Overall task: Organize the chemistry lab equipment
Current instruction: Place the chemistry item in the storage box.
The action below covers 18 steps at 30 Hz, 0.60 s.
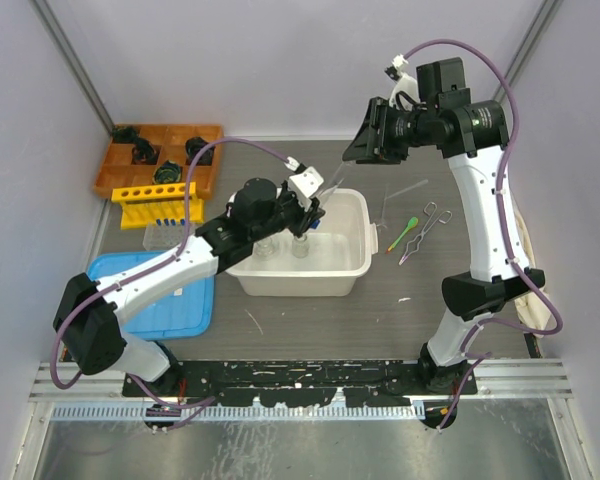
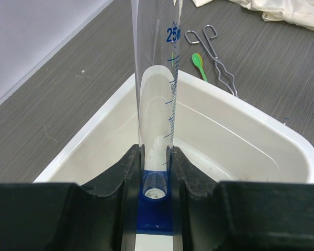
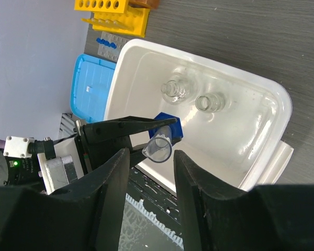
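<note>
Left jaws were shut on the blue foot of a clear glass grad. cylinder [image 2: 157, 78] marked 25, holding it over the white plastic tub [image 2: 240, 107] on the grey bench [image 1: 310, 335]. Two small clear glass flasks [image 3: 174, 90] stood inside the tub. Right jaws hung high above, parted wide w/ nothing in them. Metal scissor-handled forceps [image 1: 425, 228] & green plastic spoon [image 1: 404, 232] lay side by side right of the tub; yellow holed tube rack [image 1: 158, 203] stood far left.

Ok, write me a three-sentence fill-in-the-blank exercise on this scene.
The left jaws are shut on a graduated cylinder with a ___ base.
The white tub holds ___ glass flasks.
The ___ spoon lies beside the metal forceps.
Missing: blue; two; green.
</note>
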{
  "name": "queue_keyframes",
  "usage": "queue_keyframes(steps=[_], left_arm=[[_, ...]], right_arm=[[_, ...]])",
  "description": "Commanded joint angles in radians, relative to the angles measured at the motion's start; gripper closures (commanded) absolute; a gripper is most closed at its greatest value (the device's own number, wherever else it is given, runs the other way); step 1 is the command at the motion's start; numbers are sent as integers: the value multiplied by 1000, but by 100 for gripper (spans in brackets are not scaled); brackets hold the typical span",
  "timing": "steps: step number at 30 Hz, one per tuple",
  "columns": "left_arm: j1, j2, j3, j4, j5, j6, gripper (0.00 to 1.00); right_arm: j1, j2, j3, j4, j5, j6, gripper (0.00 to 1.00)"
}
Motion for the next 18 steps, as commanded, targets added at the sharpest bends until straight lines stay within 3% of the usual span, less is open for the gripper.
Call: queue_keyframes(steps=[1,18], left_arm=[[-15,-26,31,74,-16,16,87],[-22,0,70,75,-14,23,87]], right_arm=[[-1,-28,4,8,-3,-16,55],[21,-11,-22,2,-11,-19,56]])
